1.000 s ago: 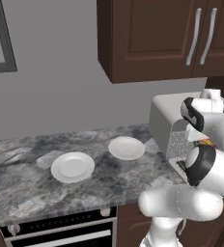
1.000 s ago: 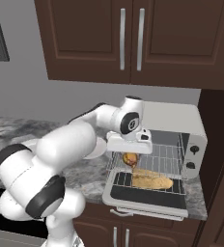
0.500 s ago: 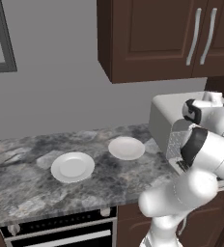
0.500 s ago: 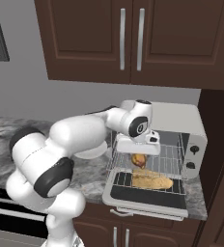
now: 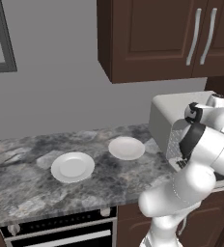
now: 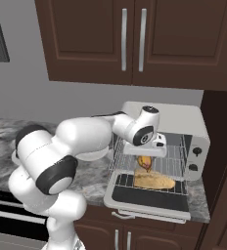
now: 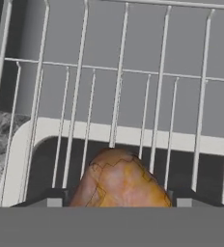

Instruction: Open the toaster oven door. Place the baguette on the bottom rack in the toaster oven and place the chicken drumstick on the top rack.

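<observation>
Item count:

- Toaster oven: one, at the right end of the counter.
- Toaster oven door: one.
- Wire racks: two, a top rack and a bottom rack.
- Baguette: one.
- Chicken drumstick: one.
- White plates: two, one near the counter's middle and one just left of the oven.
- Upper cabinet door handles: two.

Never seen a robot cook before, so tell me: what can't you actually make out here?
- Left base view: toaster oven interior, hidden behind the arm.
- Right base view: gripper fingertips, covered by the hand; whether the chicken drumstick rests on the top rack.
- Hand view: drumstick's lower part, cut by the bottom edge.
</observation>
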